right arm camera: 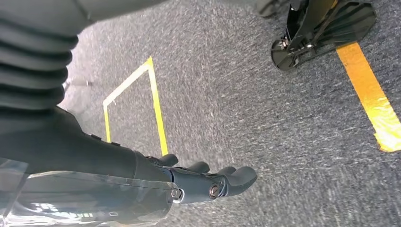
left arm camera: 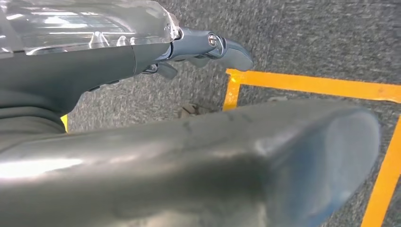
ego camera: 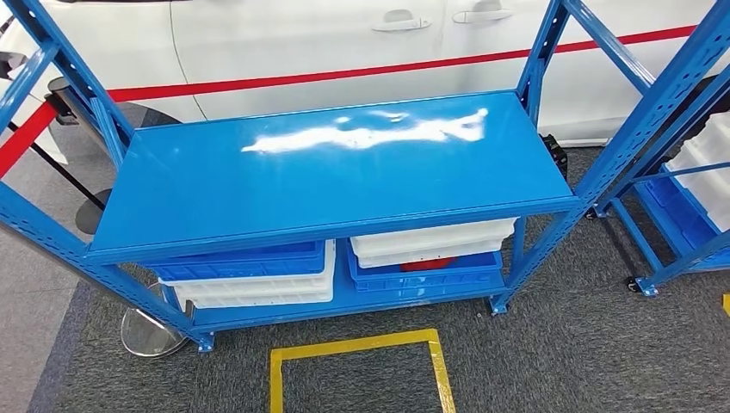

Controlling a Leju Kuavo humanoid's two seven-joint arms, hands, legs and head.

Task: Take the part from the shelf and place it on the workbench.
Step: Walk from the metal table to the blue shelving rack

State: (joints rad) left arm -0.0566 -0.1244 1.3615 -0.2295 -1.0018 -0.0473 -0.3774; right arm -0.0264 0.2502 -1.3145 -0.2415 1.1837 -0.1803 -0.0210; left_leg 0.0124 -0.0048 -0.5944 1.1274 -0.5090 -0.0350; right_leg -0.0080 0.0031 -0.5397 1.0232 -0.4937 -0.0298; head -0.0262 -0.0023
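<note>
Your left hand (left arm camera: 208, 47) hangs over the carpet (left arm camera: 307, 38), fingers (left arm camera: 236, 54) loosely extended, holding nothing. Your right hand (right arm camera: 208, 182) hangs likewise, fingers (right arm camera: 239, 176) slightly curled and apart, empty. The shelf (ego camera: 327, 172) stands ahead; a red part (ego camera: 428, 264) lies in its lower bin (ego camera: 426, 275).

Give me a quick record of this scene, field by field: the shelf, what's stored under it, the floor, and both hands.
shelf: blue metal rack, top board bare and glossy
lower level: blue and white bins stacked, something red in the right blue bin
floor: grey carpet, yellow tape square in front of the rack
behind: white car, red barrier belt in front of it
left hand: hanging over the carpet, holding nothing
right hand: hanging over the carpet, holding nothing
</note>
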